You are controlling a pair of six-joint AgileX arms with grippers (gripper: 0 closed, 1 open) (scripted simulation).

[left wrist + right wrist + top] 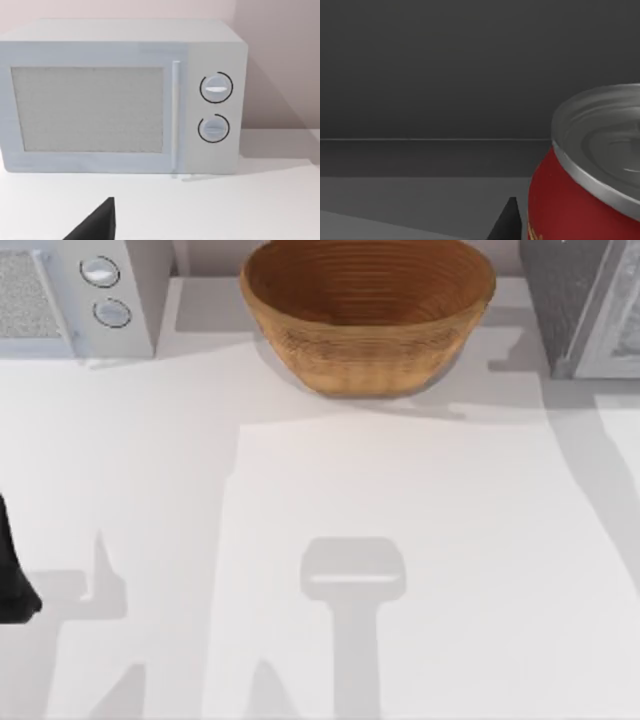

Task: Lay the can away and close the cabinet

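While one can (570, 200) stands, one cabinet (585, 305) gapes.

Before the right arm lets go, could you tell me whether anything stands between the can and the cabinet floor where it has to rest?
Nothing visible does. In the right wrist view the can stands upright against the cabinet's dark grey interior, with only bare surfaces around it. Whether it touches the floor is hidden.

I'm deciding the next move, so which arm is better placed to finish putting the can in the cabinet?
Right. Its wrist view has the red can close up against a dark grey interior, and the cabinet is at the table's right. The left arm sits far left, facing the microwave.
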